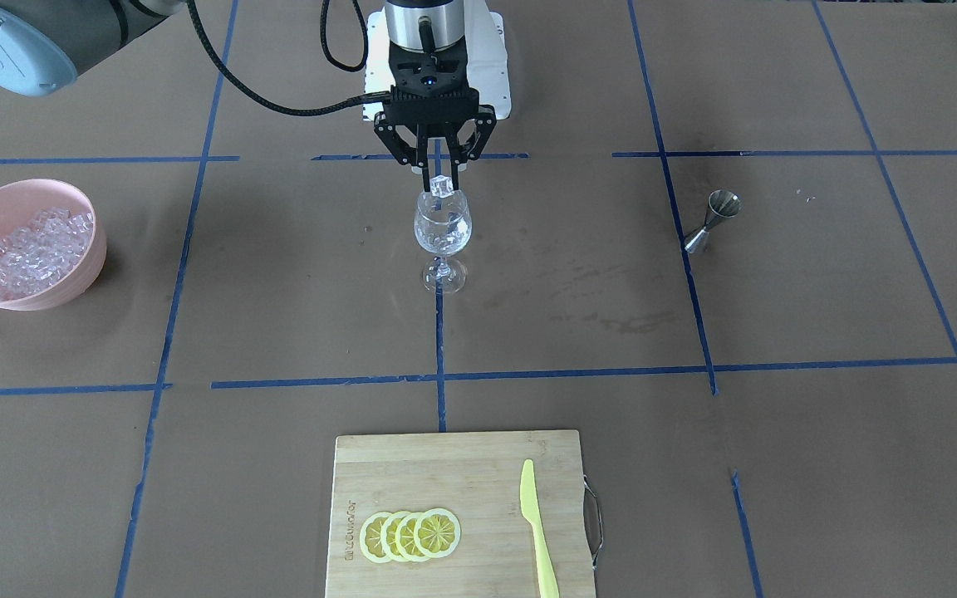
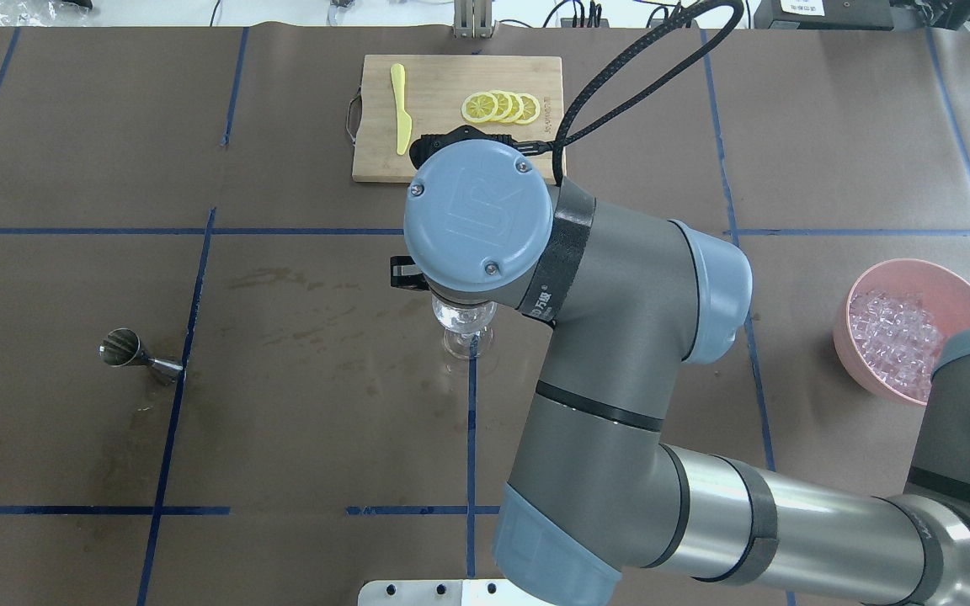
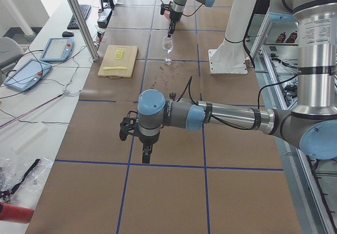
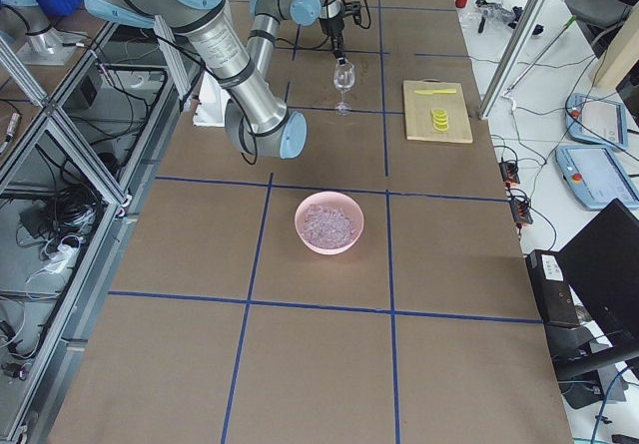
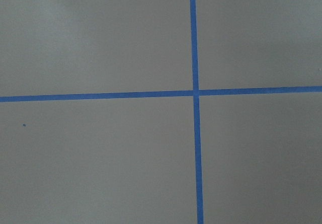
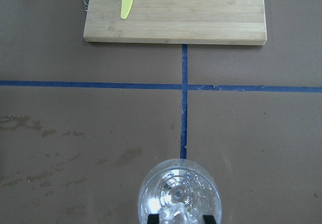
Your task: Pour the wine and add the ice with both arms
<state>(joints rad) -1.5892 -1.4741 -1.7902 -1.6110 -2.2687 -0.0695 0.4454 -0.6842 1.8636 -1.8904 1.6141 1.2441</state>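
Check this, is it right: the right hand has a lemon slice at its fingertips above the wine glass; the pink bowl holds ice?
No. The right hand has a clear ice cube, not a lemon slice, at its fingertips above the wine glass; the exterior front-facing view shows it. The pink bowl does hold ice.

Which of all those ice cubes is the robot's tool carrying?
The single cube pinched in the right tool just above the wine glass; the others lie in the pink bowl or glass.
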